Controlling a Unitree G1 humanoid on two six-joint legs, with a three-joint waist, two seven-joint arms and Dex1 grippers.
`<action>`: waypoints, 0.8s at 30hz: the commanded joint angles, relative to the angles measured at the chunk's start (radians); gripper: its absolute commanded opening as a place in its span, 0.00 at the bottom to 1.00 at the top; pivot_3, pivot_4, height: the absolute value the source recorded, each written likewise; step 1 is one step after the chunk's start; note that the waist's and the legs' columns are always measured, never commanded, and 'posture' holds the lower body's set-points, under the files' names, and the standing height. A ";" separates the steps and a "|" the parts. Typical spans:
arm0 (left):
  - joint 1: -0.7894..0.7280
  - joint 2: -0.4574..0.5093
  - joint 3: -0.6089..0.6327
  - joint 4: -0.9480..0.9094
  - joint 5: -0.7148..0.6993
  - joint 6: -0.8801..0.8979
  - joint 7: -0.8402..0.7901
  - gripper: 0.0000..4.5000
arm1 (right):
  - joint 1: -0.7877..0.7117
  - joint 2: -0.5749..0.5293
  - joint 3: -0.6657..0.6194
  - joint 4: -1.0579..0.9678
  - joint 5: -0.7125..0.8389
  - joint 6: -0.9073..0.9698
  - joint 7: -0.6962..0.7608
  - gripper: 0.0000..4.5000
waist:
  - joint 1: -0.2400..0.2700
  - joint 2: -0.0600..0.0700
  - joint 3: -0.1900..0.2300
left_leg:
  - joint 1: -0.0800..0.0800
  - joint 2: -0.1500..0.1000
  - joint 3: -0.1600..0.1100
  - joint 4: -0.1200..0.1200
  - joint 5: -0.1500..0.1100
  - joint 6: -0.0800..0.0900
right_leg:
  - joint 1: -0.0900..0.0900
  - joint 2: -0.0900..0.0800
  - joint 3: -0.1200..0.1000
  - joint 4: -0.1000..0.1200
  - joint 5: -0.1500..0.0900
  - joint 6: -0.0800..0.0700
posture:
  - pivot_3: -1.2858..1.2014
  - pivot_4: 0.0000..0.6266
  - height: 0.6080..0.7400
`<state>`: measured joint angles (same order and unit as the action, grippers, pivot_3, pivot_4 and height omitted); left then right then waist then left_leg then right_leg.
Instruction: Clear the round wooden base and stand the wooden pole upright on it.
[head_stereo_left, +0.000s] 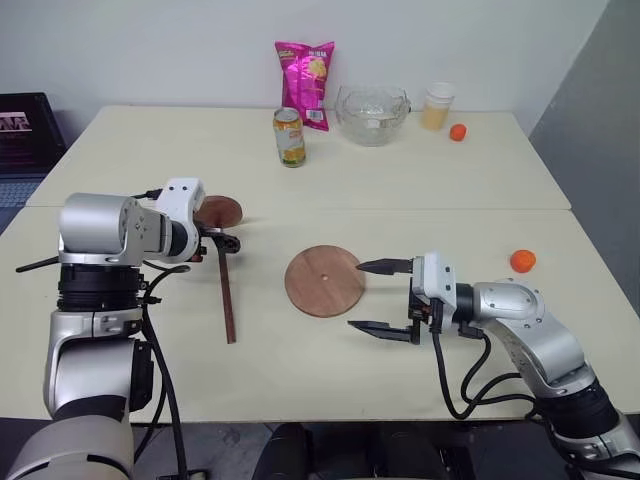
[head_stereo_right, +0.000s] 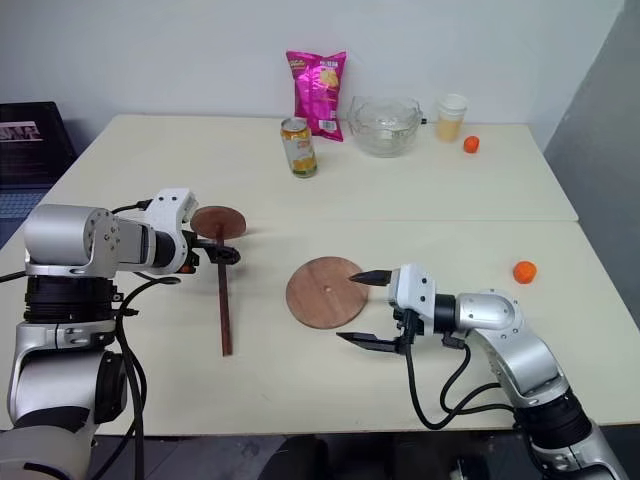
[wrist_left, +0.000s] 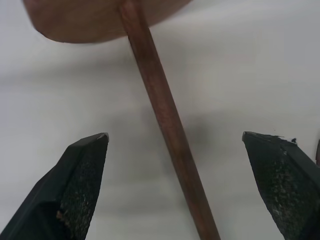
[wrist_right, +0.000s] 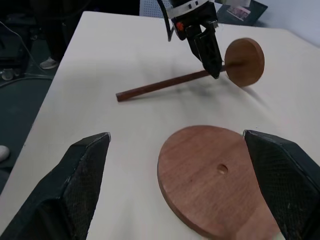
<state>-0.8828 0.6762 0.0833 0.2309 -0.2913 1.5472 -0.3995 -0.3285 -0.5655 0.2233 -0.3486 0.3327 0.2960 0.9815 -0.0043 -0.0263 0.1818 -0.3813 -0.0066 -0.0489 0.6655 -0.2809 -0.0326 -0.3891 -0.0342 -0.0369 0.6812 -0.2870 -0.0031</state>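
My left gripper (wrist_left: 175, 150) hangs spread wide over the pole (head_stereo_left: 227, 295), near its disc end, the rod lying flat on the table (head_stereo_left: 440, 190). The bare round base (head_stereo_left: 324, 280) sits mid-table; my right gripper (head_stereo_left: 383, 297) gapes just beside it.

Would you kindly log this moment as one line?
left hand open over pole | right hand open beside base | base bare
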 joint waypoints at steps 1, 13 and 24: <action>-0.028 -0.007 0.028 0.023 0.016 -0.028 0.024 1.00 | -0.058 -0.039 -0.042 -0.027 0.006 0.073 -0.013 0.99 | -0.001 0.000 0.000 | 0.000 0.000 0.000 0.000 0.000 0.000 | 0.000 0.000 0.000 0.000 0.000 0.000 | 0.52 0.24 1.00; -0.013 -0.055 0.063 0.083 0.018 -0.072 0.067 1.00 | -0.161 -0.096 -0.037 0.005 0.034 0.135 0.065 0.99 | 0.001 0.000 0.000 | 0.000 0.000 0.000 0.000 0.000 0.000 | 0.000 0.000 0.000 0.000 0.000 0.000 | 0.52 0.24 1.00; -0.026 -0.117 0.054 0.147 0.024 -0.112 0.081 0.85 | -0.153 -0.106 -0.043 -0.011 0.040 0.151 0.089 1.00 | 0.002 0.000 0.000 | 0.000 0.000 0.000 0.000 0.000 0.000 | 0.000 0.000 0.000 0.000 0.000 0.000 | 0.52 0.24 1.00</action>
<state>-0.8899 0.5602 0.1255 0.3686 -0.2676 1.4528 -0.3157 -0.4724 -0.6610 0.2065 -0.3248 0.3464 0.4435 1.0633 -0.0024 -0.0265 0.1816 -0.3815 -0.0068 -0.0492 0.6658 -0.2808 -0.0328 -0.3889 -0.0346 -0.0375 0.6814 -0.2869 -0.0031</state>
